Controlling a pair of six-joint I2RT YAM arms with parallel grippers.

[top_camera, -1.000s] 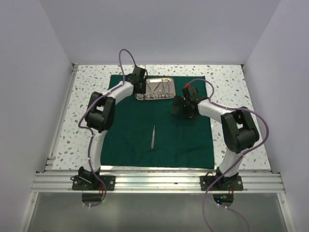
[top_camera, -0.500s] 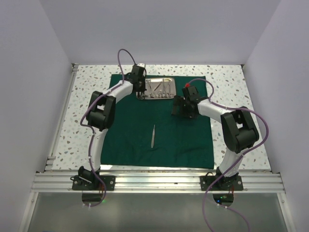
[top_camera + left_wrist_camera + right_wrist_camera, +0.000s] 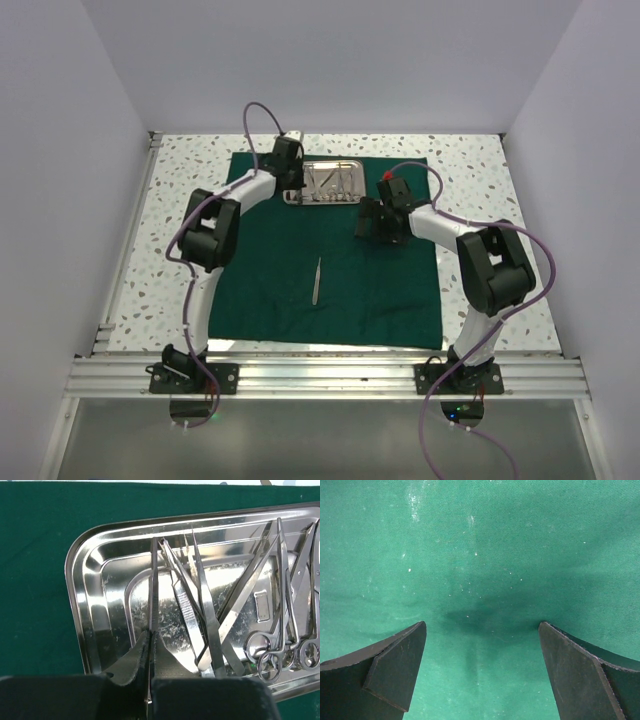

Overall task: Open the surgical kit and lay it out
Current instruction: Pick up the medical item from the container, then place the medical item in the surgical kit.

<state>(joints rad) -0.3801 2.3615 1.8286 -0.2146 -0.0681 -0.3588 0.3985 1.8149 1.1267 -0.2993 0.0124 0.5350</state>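
Note:
The dark green cloth (image 3: pixel 260 290) lies spread flat on the table. The steel tray (image 3: pixel 335 162) sits on its far part and holds several tweezers (image 3: pixel 210 625) and ring-handled scissor-like instruments (image 3: pixel 286 595). My left gripper (image 3: pixel 293 188) is over the tray's left end (image 3: pixel 75 580). In the left wrist view it (image 3: pixel 151 636) is shut on a thin steel instrument (image 3: pixel 153 580) seen edge-on, pointing away over the tray floor. One pair of tweezers (image 3: pixel 317 281) lies alone on the cloth's middle. My right gripper (image 3: pixel 378 228) is open and empty, low over bare cloth (image 3: pixel 480 540).
The speckled table top (image 3: pixel 180 180) shows around the cloth. White walls close in the left, right and far sides. An aluminium rail (image 3: pixel 320 375) runs along the near edge by the arm bases.
My left wrist has shifted slightly to the right at the tray's left end. The right arm and the tweezers on the cloth have not moved.

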